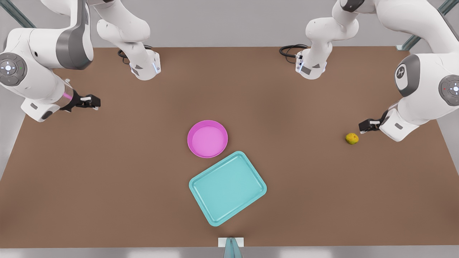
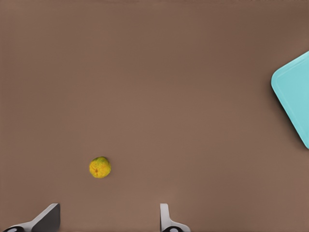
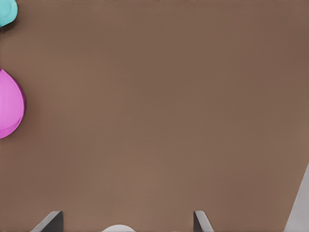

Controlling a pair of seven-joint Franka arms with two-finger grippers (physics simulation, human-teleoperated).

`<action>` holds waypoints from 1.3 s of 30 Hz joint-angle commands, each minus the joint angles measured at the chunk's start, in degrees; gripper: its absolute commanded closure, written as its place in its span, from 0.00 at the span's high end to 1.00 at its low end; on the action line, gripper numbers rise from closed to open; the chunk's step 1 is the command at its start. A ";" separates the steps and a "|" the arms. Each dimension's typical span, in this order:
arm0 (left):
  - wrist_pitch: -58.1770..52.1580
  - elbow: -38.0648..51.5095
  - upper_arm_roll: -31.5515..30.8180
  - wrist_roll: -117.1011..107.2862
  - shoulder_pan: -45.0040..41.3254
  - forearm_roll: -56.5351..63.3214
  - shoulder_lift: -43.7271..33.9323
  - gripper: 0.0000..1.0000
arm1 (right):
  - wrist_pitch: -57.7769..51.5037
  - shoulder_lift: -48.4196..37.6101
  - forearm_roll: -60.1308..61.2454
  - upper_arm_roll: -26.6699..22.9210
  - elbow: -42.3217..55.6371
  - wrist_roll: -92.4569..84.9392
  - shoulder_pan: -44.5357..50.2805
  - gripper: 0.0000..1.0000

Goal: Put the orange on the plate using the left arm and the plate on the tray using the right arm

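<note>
Waiting for the first grab: orange sits loose, both arms clear

Resting on the bare table at the front view's right, the orange [image 1: 351, 138] lies well apart from the plate [image 1: 207, 139] and the tray [image 1: 227, 188], which sit mid-table, the plate's rim just beside the tray's far corner. The fruit looks small, round and bumpy; likely light and firm, but prone to roll, so a grip across its middle seems safest. The left gripper [image 1: 365, 127] hovers near it, its fingers [image 2: 166, 218] spread wide apart and holding nothing, with the orange ahead of them in the left wrist view. The right gripper [image 1: 94, 103] waits at the front view's left, far from the plate, fingers [image 3: 200, 221] likewise parted and empty. The plate looks rigid and shallow; its raised rim appears to be the place to pinch.
</note>
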 commanded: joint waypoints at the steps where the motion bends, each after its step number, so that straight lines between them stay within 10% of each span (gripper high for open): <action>1: 0.74 -0.19 0.06 -4.09 0.03 0.14 0.06 1.00 | 1.58 -0.10 0.13 0.03 0.04 -1.49 0.08 1.00; 12: 44.15 -35.52 13.25 21.92 3.10 0.23 10.17 1.00 | 1.66 0.43 0.13 0.03 -0.05 -1.58 0.08 1.00; 38: 45.03 -40.62 13.25 21.22 3.19 -0.13 16.41 1.00 | 1.84 1.22 0.65 -0.77 -0.14 -1.75 0.08 1.00; 39: 45.12 -40.62 13.25 20.78 3.19 -0.13 16.41 0.82 | 1.84 1.22 0.65 -0.77 -0.14 -1.84 0.08 1.00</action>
